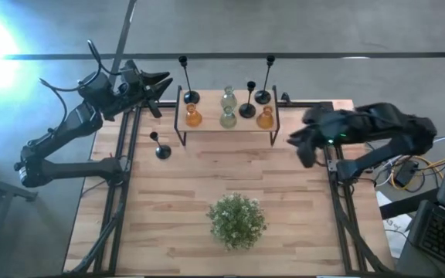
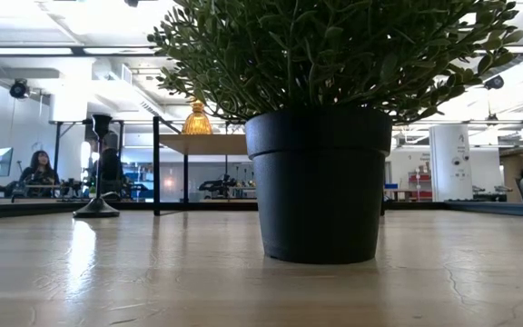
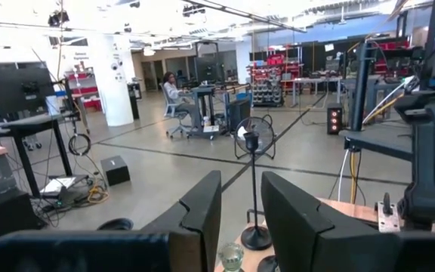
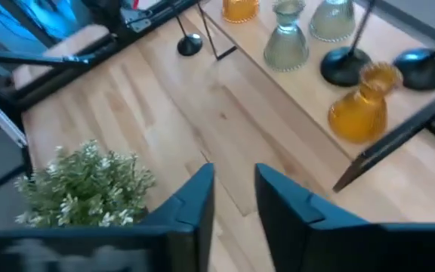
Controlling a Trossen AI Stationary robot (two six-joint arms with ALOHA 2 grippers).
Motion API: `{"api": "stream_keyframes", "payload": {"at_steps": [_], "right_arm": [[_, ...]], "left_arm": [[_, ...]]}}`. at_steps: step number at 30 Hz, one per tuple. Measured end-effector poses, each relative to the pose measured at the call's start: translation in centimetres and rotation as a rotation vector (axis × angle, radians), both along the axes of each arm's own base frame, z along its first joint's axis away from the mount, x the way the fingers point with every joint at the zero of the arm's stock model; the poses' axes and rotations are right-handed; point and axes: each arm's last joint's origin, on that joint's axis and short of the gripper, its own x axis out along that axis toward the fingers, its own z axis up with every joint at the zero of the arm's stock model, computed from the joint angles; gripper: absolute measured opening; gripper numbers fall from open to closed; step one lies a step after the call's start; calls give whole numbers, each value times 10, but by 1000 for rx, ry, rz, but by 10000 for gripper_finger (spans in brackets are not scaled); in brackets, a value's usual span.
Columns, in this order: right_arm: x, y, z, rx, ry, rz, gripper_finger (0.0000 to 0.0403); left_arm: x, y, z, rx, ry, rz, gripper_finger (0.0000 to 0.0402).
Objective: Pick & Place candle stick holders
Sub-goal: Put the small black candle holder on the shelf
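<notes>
Left arm raised at the desk's far-left corner. Left pincer (image 1: 163, 83) hangs in the air just left of the small raised shelf (image 1: 226, 124); its fingers (image 3: 202, 215) stand a narrow gap apart with nothing between them.

Short black holder (image 1: 161, 150) — round domed base, thin stem — stands alone on the wooden desk (image 1: 168, 208), left of the shelf's left leg and apart from the rest.

On the shelf, left to right:
- tall black holder (image 1: 189, 96), domed base at the back-left corner, thin stem rising high
- amber glass holder (image 1: 193, 117), bulbous, in front of it
- two pale green glass holders (image 1: 228, 99), one behind the other at the middle
- second short black holder (image 1: 247, 110), just right of the green pair
- second tall black holder (image 1: 263, 96) at the back right
- second amber glass holder (image 1: 265, 118) at the front right, just beside the short black one

Eight holders counted in all — seven of them close together on the shelf.

Bushy green plant (image 1: 237, 219) in a black pot (image 2: 320, 182) sits on the desk well in front of the shelf.

Right arm folded over the desk's right edge. Right pincer (image 1: 293, 141) is just off the shelf's right end, above the desk; fingers (image 4: 195, 200) slightly parted, empty.
</notes>
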Motion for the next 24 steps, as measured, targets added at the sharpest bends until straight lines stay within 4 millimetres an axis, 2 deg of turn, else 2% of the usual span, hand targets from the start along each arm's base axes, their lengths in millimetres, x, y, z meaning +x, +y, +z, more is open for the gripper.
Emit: {"api": "stream_keyframes", "payload": {"at_steps": [2,5,10,15,19,22,24], "right_arm": [[-15,3,-5,21,-29,-12,63],[-31,7,-23,51,-87,-11,19],[-34,15,-66,103,-268,101,8],[-37,17,-118,81,-337,270,8],[-41,16,-154,-27,-362,339,8],[-43,11,-168,-219,-415,383,8],[-46,6,-174,-289,-441,371,8]], "left_arm": [[0,0,0,0,1,-1,101],[0,0,-1,12,18,1,101],[0,0,-3,33,53,6,101],[1,2,-5,29,65,10,101],[1,2,-5,29,67,15,101],[1,3,-7,32,90,23,101],[2,4,-9,25,105,25,101]]}}
